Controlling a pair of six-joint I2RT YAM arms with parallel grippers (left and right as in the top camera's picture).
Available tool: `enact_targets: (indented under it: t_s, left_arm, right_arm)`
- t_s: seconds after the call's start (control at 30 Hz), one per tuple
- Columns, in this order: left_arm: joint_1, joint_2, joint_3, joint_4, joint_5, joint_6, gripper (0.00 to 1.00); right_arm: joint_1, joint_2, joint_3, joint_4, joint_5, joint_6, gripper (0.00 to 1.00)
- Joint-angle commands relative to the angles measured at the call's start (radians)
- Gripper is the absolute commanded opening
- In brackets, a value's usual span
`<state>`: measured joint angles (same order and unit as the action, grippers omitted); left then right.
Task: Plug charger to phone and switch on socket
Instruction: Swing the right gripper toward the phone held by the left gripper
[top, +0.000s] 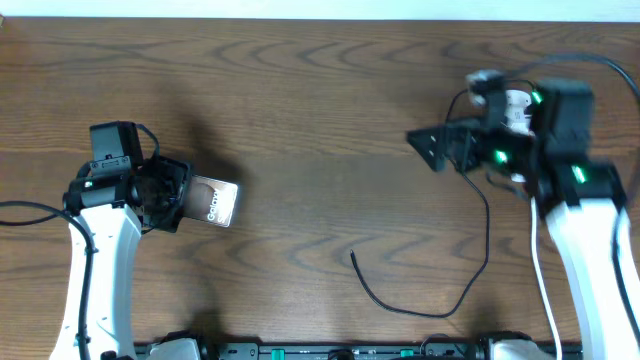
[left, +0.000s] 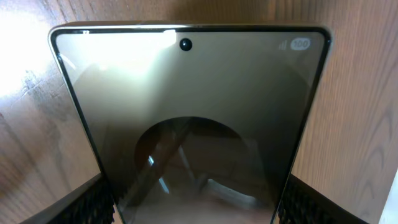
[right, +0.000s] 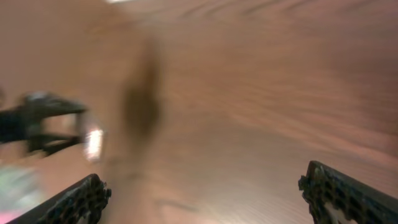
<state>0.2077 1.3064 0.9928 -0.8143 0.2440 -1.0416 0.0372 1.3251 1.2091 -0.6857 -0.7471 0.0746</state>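
Slim glossy dark silver-edged phone (top: 214, 201) is clamped in left gripper (top: 180, 196) at frame left; right gripper (top: 432, 146), upper right, is spread apart.

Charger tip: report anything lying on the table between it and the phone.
Nothing visible does. In the overhead view, only bare wooden table separates the charger tip from the phone, which is clamped in the left pincer. The right pincer is off to the side, open.
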Motion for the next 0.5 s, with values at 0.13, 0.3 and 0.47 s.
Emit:
enact_targets:
  t_s: [0.13,0.3,0.47]
  left_arm:
    - [0.004,-0.003,0.017,0.0,0.032,0.017,0.07]
    - [0.004,-0.003,0.017,-0.001,0.033,0.017,0.07]
    - [0.004,-0.003,0.017,-0.004,0.041,0.016,0.07]
  right_arm:
    - [0.053,0.361,0.041,0.126,-0.687,-0.024,0.99]
    - [0.123,0.468,0.041,0.215,-0.766,-0.047,0.99]
    - [0.229,0.508,0.041,0.351,-0.814,-0.046,0.99]
